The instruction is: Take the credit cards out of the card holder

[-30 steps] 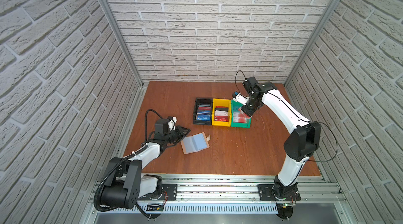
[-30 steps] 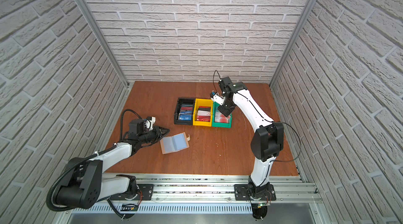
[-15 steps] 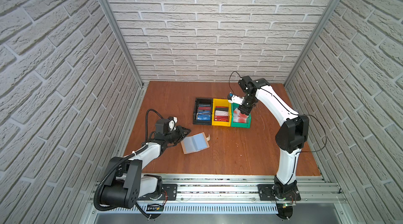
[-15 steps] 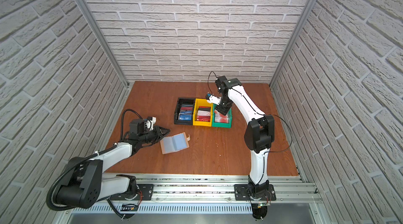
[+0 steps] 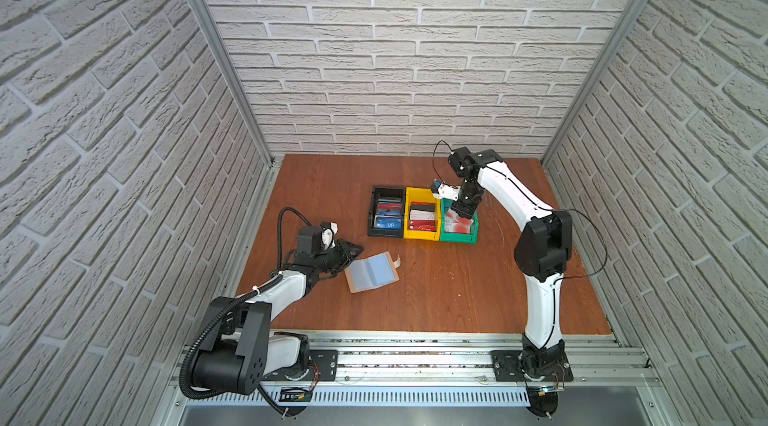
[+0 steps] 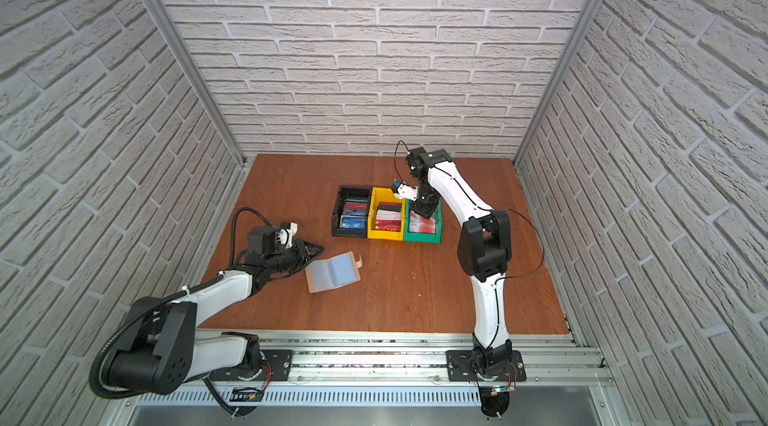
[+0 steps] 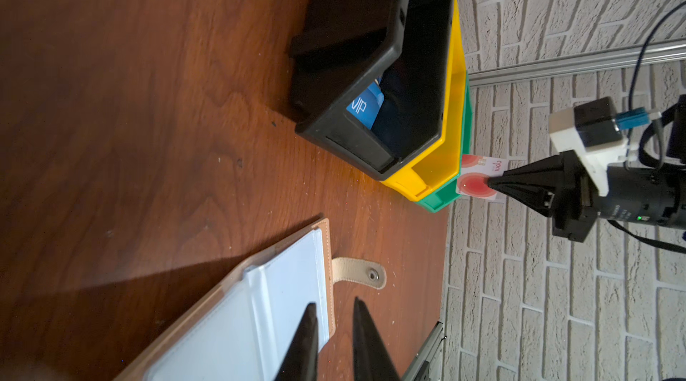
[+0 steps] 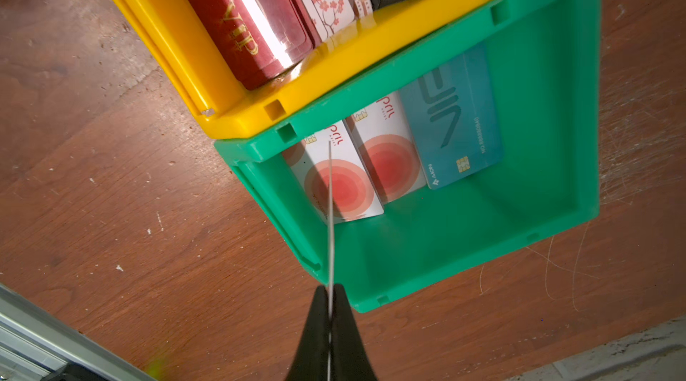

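Likely the drop-off step: the right end effector point(image 8: 329, 292), pointing down over the green bin point(image 8: 445, 279), pinches a pale red-circle card point(image 7: 473, 186); next it must let go. The card holder point(image 5: 371, 273) lies open on the desk point(image 5: 457, 291), apart from that bin, with the left end effector point(image 7: 334, 303) slightly spread at its edge, perhaps touching.

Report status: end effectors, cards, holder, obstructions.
Right end effector shut on pale red-circle card, over green bin. Left end effector open, tips at card holder edge. Holder open flat, visible sleeves empty. Nothing blocking.
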Robot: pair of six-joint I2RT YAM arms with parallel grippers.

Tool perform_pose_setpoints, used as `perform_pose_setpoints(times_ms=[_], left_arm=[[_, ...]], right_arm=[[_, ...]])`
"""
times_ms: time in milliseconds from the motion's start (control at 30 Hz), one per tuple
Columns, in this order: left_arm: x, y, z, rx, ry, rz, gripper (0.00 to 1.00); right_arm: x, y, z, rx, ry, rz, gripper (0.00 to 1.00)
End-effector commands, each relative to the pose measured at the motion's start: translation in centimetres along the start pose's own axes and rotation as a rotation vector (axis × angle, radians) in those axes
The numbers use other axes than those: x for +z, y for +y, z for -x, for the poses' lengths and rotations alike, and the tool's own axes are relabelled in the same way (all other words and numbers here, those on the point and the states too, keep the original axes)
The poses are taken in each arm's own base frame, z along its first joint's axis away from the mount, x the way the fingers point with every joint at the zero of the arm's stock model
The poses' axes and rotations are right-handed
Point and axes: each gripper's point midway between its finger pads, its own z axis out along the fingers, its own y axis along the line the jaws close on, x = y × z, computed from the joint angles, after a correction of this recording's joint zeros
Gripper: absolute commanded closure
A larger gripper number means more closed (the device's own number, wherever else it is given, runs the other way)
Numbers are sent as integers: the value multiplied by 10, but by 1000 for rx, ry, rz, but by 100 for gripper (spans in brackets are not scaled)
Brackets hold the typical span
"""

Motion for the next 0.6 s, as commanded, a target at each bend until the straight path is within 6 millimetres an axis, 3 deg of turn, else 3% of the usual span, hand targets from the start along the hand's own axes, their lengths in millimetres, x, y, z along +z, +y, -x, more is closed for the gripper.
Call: perform_pose_setpoints(times_ms=[0, 567], left_arm=[[4, -5, 10, 47, -21, -15, 80], [13, -3, 15, 48, -9, -22, 80]], right_arm=[[-4, -2, 1, -3, 7, -11, 95], [29, 5, 0, -2, 79, 61, 95]])
